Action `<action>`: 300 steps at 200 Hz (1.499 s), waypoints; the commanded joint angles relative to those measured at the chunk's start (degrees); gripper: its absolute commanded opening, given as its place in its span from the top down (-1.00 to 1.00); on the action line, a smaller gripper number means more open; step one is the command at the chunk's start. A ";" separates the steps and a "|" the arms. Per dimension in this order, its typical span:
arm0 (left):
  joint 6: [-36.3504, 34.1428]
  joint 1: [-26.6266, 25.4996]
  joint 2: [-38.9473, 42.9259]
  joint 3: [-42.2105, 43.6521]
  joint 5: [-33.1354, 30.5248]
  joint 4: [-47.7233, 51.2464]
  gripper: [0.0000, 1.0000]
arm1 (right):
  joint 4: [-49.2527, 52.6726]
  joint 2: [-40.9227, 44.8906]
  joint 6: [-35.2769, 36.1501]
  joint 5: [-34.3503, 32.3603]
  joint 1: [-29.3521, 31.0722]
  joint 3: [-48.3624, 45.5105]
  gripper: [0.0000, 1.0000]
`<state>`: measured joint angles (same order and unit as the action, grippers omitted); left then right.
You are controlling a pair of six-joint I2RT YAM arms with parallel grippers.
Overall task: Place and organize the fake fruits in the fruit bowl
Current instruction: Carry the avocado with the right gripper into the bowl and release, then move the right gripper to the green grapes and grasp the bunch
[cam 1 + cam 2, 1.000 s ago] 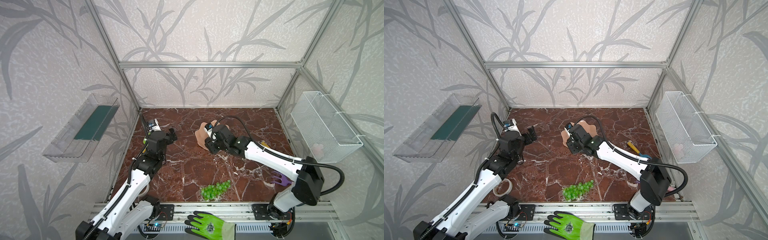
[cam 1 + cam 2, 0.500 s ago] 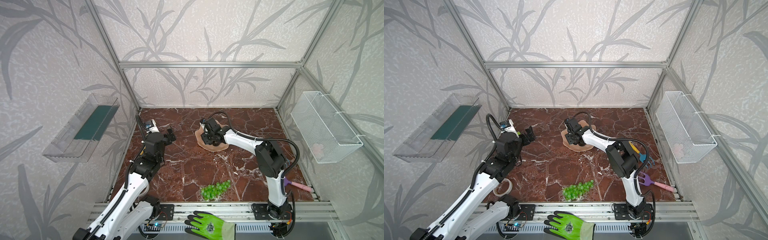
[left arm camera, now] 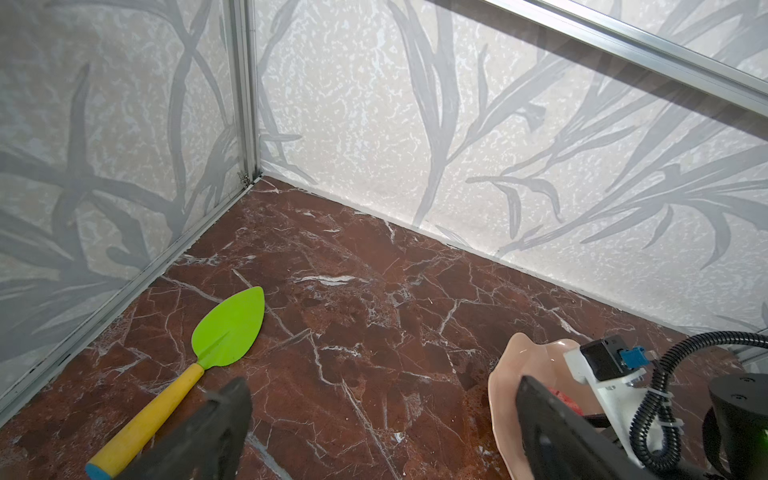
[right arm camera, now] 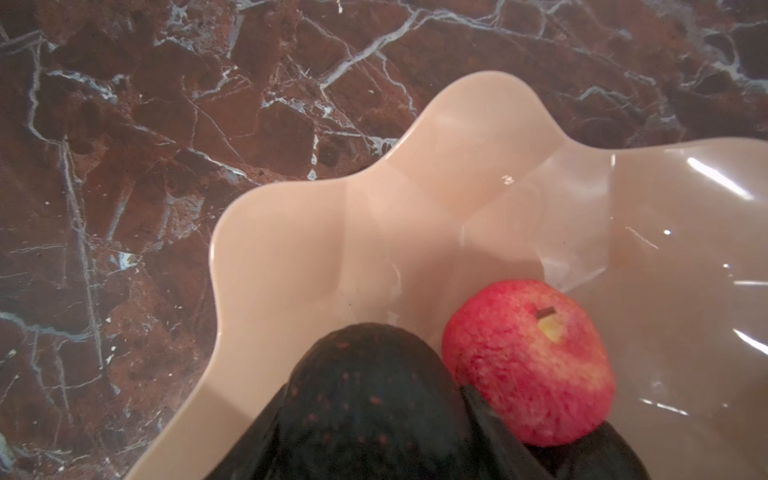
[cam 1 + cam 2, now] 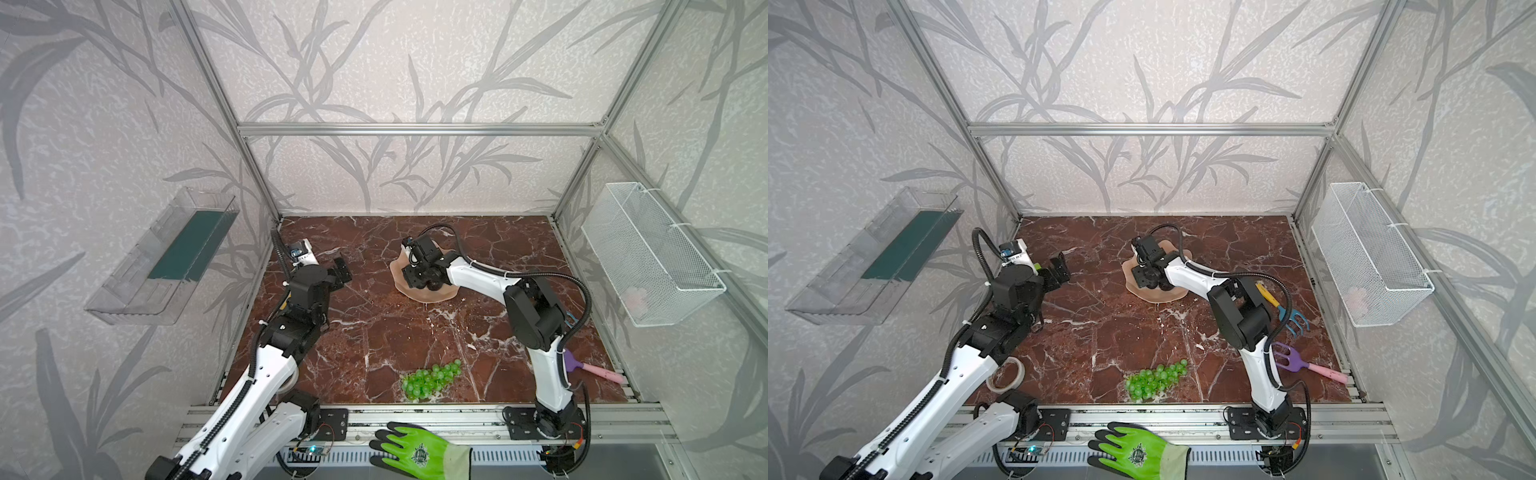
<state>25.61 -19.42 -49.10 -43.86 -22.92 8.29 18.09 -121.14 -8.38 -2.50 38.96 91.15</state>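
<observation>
Bowl (image 4: 374,232) holds red apple (image 4: 528,365) touching dark avocado (image 4: 365,395).

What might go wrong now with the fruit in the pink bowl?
The avocado sits between the right end effector's fingers, close beside the apple; pulling away might knock either one over the fruit bowl's low wavy rim. The grapes lie near the table's front edge, so a clumsy grab might push them off.
</observation>
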 commanded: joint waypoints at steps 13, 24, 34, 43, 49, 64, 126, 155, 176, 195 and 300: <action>0.85 0.26 0.59 0.80 -1.44 0.24 -0.99 | -0.63 0.34 -0.60 0.99 -0.02 2.11 -0.35; 0.82 0.26 0.60 0.79 -1.45 0.30 -0.99 | -0.63 1.23 -0.59 1.35 0.00 2.01 -0.38; 0.79 0.26 0.67 0.80 -1.43 0.28 -0.99 | -0.49 2.14 -0.58 1.53 -0.02 2.03 -0.40; 0.77 0.26 0.71 0.80 -1.54 0.33 -0.99 | -0.17 3.25 -0.40 1.54 -0.08 2.03 -0.42; 0.84 0.26 0.80 0.87 -1.48 0.36 -0.99 | 0.02 4.24 -0.31 1.54 -0.11 1.86 -0.43; 0.83 0.26 0.88 0.84 -1.54 0.26 -0.99 | 0.07 7.63 0.01 1.36 -0.11 0.16 -0.47; 0.83 0.22 0.73 1.08 -1.49 -0.48 -0.99 | -7.63 31.76 3.33 16.21 0.55 -28.18 -0.73; 1.11 0.35 0.72 1.35 -1.55 -0.71 -0.99 | -16.07 44.99 8.45 14.75 8.55 -45.81 -0.98; 1.28 0.43 0.65 1.49 -1.23 -1.34 -0.99 | -16.15 50.16 10.50 15.99 13.84 -51.38 -0.98; 1.33 0.52 0.59 1.46 -0.69 -1.44 -0.99 | -15.94 53.19 10.99 19.66 16.45 -54.68 -0.98; 1.90 0.52 2.26 2.10 -0.52 -1.10 -0.99 | -13.42 50.66 16.61 20.96 25.55 -56.52 -0.98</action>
<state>26.17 -19.27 -47.90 -42.54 -22.83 7.68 4.27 -68.01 5.93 18.06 64.05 33.28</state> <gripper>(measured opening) 0.996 0.991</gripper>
